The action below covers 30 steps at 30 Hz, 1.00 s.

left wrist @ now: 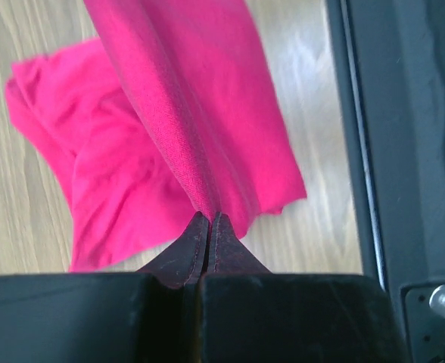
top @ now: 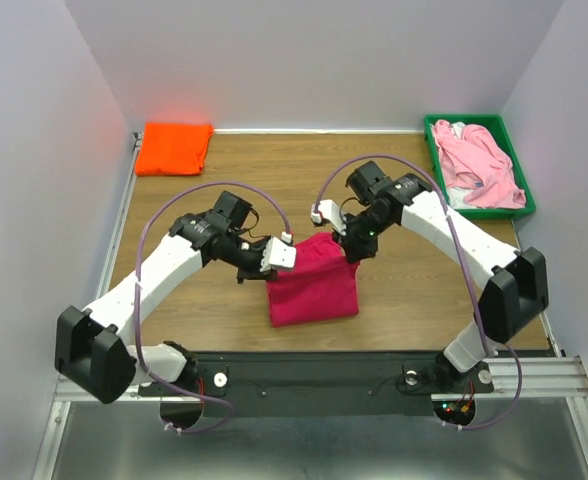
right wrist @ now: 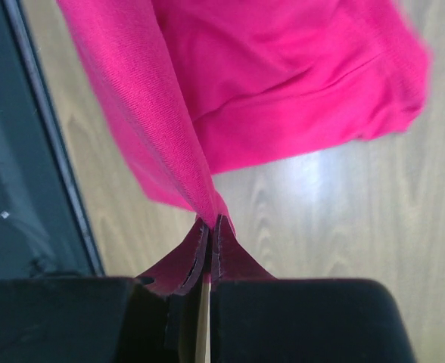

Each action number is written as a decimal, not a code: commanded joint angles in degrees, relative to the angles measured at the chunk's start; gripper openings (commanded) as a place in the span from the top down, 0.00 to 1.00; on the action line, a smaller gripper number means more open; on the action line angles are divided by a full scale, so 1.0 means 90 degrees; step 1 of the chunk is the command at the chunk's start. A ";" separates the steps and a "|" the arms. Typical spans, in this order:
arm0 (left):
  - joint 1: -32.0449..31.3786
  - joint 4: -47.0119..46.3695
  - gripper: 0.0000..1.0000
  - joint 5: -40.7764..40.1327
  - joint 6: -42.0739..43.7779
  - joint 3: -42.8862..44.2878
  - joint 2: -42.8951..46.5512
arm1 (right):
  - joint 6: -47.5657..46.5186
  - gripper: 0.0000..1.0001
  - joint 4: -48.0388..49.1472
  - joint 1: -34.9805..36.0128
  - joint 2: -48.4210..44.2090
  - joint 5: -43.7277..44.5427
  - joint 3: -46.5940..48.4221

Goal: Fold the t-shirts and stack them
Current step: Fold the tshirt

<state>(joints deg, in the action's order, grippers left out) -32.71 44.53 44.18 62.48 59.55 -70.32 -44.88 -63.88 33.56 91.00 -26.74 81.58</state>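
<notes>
My left hand (top: pixel 283 256) was pinched tight on the upper left edge of the crimson-magenta t-shirt (top: pixel 314 285), and my right hand (top: pixel 351 247) was clamped on its upper right edge. In both wrist views I saw the fingers closed with cloth between them. The shirt was lifted at those edges, its lower part lying on the desk (top: pixel 414 290) near the front middle. The orange t-shirt (top: pixel 174 147) lay folded at the far left corner. The pale pink t-shirt (top: pixel 479 165) sat crumpled in the green tray (top: pixel 464 119) at far right.
</notes>
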 commanded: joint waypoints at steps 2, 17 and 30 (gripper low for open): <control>0.0850 0.0793 1.00 0.0364 0.1074 0.0764 -0.0719 | -0.0364 0.99 0.0174 -0.0281 0.0522 0.0198 0.0817; 0.1817 -0.0055 1.00 0.0257 0.0939 0.2103 -0.3396 | -0.0950 0.98 0.0222 -0.1130 0.3452 0.0061 0.2907; 0.2013 -0.0564 0.75 -0.0095 -0.0125 0.3157 -0.4960 | -0.0221 0.67 0.0486 -0.1307 0.4537 -0.0212 0.3591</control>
<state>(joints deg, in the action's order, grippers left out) -15.86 38.33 44.93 65.89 83.68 -115.20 -50.61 -61.01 23.03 131.96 -29.58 112.38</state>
